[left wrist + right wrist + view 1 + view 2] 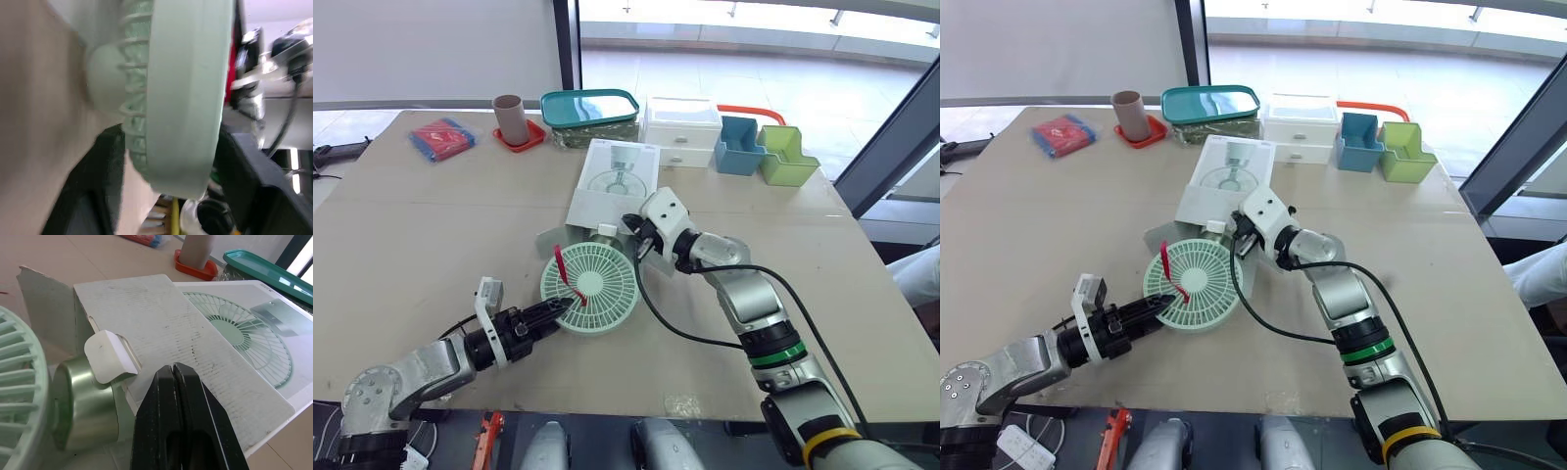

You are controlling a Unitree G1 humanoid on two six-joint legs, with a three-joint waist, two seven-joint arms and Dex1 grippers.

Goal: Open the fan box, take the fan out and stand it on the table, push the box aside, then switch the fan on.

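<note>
We've got the fan (pixel 590 289) lying tilted just in front of the fan box (pixel 612 186), with its mint grille facing up and its back end at the box's open mouth. The left end effector (pixel 570 306) has the fan's near rim between its opening fingers. The right end effector (pixel 634 235) sits at the box's open end, fingers pressed together on nothing. The box lies flat mid-tabletop (pixel 431 215). Beyond it, near the far edge, we see a brown cup (pixel 508 117), a teal tray (pixel 590 106) and white drawers (pixel 682 129).
</note>
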